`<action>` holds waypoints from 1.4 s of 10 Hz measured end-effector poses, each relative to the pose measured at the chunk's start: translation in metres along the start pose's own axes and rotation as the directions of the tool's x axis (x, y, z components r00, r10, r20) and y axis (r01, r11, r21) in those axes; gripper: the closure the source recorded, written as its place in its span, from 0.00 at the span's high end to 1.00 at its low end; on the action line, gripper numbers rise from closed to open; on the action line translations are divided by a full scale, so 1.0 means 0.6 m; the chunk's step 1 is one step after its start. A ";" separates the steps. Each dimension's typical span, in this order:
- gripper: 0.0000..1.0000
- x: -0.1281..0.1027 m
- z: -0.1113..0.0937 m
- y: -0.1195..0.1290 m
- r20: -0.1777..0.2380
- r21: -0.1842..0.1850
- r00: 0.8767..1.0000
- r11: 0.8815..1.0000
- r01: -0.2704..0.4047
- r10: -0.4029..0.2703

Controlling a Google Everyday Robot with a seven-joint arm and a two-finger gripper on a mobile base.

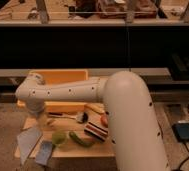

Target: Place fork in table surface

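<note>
- Gripper [41,119] is at the far-left part of the table surface [70,149], low over the planks, just near of the yellow tub [63,78]. The wrist is bent down over it and hides it, so can't tell whether it's apart, together or clamped on sth.
- Fork [51,121]: a thin pale sliver just right of the gripper, by the tub's near wall. Can't tell if it lies on the wood or hangs off it.
- Black-handled utensil w/ white round head [70,116] is right of the fork, close by.
- Nearer: a green round fruit [59,136] and a green pod [81,139] mid-table, a striped packet [95,131] to their right, and a grey-blue bag [28,140] at the near-left edge.
- Step, prob.: the reach down to grasp the fork, w/ the arm still above table level.
- Next move, as a guess: go on down with the gripper apart, close on the fork, then lift straight up w/o brushing the tub wall or the black-handled utensil.
</note>
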 end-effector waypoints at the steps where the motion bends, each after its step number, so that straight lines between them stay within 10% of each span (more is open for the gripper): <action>1: 0.65 -0.001 0.017 -0.006 0.005 -0.010 1.000 1.000 0.003 -0.003; 14: 0.65 0.052 0.124 0.018 -0.008 -0.080 0.996 0.993 -0.084 0.084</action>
